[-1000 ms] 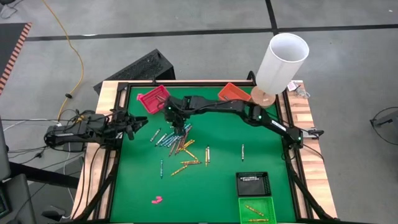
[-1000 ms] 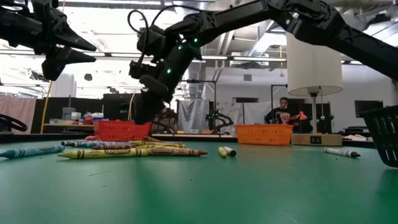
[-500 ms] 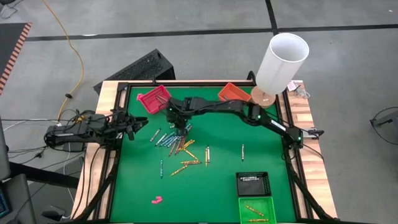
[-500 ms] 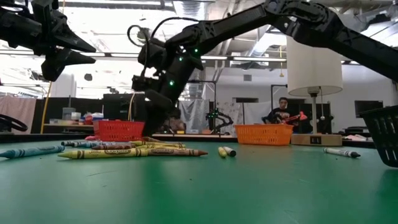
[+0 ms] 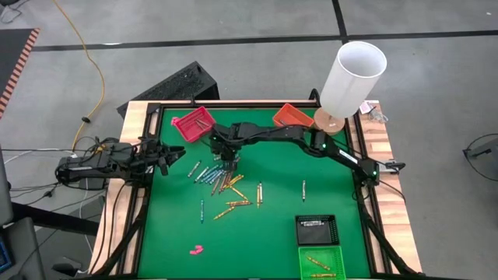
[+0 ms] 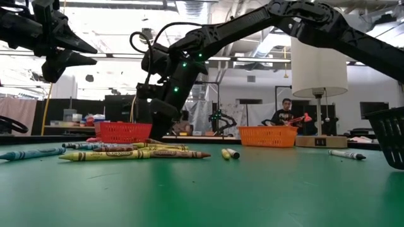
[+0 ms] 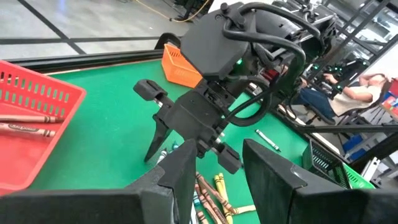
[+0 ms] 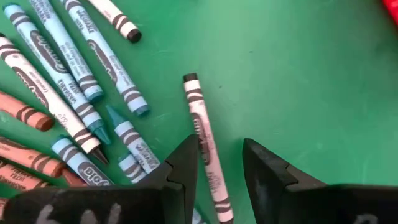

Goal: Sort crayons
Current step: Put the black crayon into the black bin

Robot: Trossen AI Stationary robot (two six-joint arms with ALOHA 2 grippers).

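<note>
Sorting barely started, most crayons [image 5: 224,183] loose mid-table.
A few lie in the red tray [image 5: 191,124] and green tray [image 5: 322,263]; right gripper [image 8: 219,168] closes in on a pale crayon [image 8: 204,146]; left gripper [image 7: 217,168] waits spread.

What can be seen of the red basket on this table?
The red basket is a small rectangular tray of red plastic mesh, sitting tilted near the far left corner of the green mat. In the left wrist view it holds at least two reddish-brown crayons lying flat inside. The right gripper hangs near it over the crayon pile, not touching it.
</note>
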